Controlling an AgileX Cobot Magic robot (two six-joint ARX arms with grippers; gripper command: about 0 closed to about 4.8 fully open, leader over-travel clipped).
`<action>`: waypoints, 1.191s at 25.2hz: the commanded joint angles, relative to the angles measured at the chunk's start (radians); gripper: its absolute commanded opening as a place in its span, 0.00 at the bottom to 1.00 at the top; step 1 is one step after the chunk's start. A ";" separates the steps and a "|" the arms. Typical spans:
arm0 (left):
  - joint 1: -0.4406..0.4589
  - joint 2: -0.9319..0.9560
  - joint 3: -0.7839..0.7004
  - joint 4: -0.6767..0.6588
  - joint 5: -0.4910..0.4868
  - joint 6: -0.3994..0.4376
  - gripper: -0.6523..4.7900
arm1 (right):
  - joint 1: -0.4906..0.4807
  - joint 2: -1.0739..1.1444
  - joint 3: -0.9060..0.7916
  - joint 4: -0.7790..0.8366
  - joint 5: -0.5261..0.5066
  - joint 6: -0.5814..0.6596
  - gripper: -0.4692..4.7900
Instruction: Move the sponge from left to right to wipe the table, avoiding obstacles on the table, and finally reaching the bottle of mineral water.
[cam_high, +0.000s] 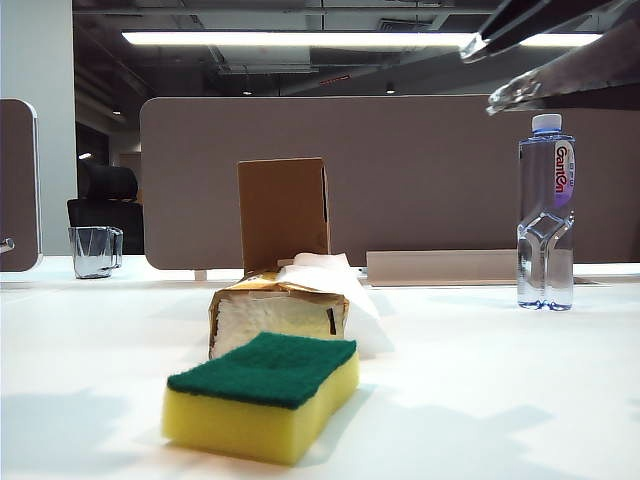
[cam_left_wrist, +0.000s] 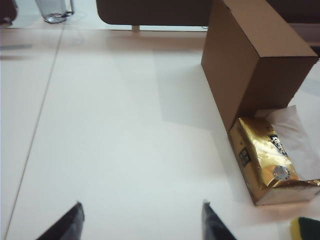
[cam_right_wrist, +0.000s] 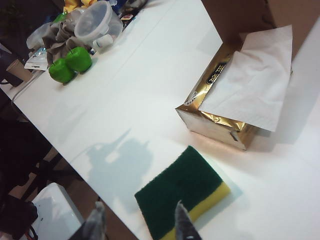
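We hold our spread right gripper (cam_right_wrist: 137, 220) high up, well to the right of the sponge (cam_right_wrist: 180, 197), which stretches toward two o'clock; our left gripper (cam_left_wrist: 142, 222) is spread too.

Sponge (cam_high: 262, 395), yellow with green top, flat near table (cam_high: 500, 400) front edge, before tissue pack (cam_high: 277, 312), box (cam_high: 283, 212); bottle (cam_high: 545, 212) upright far right.

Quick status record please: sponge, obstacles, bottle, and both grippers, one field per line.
sponge: flat on the table, green side up, not held
tissue pack: just behind the sponge, one sheet sticking out
cardboard box: upright behind the tissue pack
water bottle: upright, far right, clear of the rest
left gripper: open, empty, above bare table beside box and pack
right gripper: partly open, empty, high up, well to the right of the sponge
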 joint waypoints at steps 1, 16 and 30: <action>0.000 -0.038 0.002 -0.021 -0.004 0.003 0.68 | 0.034 0.024 0.004 0.028 0.012 0.037 0.49; 0.000 -0.209 -0.011 -0.150 -0.010 -0.027 0.67 | 0.123 0.169 0.004 0.071 0.025 0.133 0.61; 0.000 -0.216 -0.024 -0.127 -0.003 -0.050 0.67 | 0.164 0.478 0.004 0.271 0.055 0.255 0.70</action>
